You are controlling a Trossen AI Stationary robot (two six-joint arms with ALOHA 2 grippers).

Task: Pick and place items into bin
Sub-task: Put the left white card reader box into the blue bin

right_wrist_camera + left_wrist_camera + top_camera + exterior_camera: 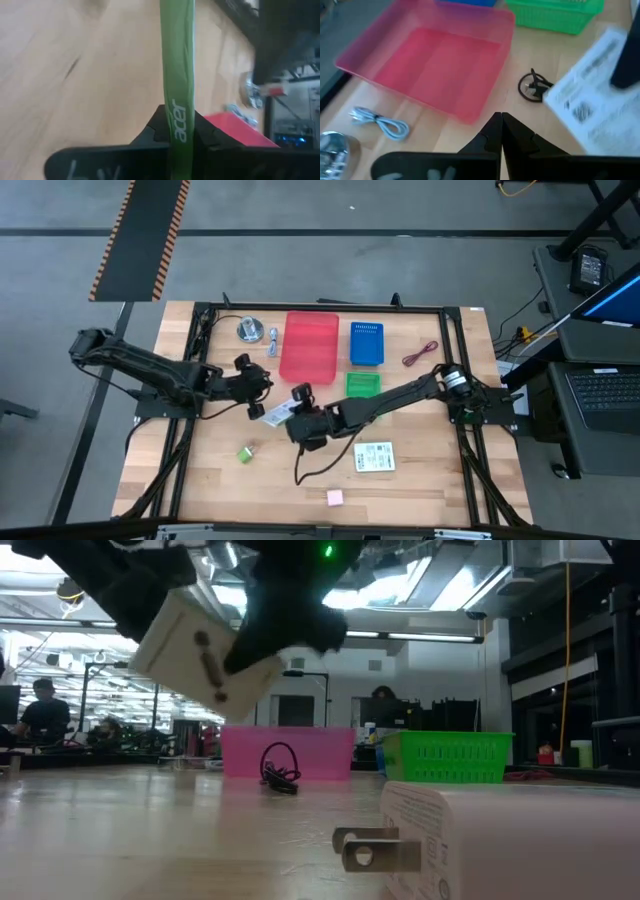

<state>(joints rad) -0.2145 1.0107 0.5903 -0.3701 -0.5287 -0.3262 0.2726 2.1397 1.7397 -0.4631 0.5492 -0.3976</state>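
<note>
My right gripper is shut on a white printed packet with a green edge, held above the table's middle. In the low view the packet hangs tilted in the air. My left gripper is shut and has nothing in it, close to the packet's left, near the pink bin. A coiled black cable lies on the table in front of the bin. A green block, a pink block, a red cable and a pale silver-blue cable lie on the wood. My right gripper pinches the packet's green edge, printed "acer", between its two fingers. The fingers come slanting down from the table's right side. The packet is lifted clear of the table and tilted.
A blue bin and a green basket stand right of the pink bin. A round silver disc sits at the far left. A white plug adapter lies near the front.
</note>
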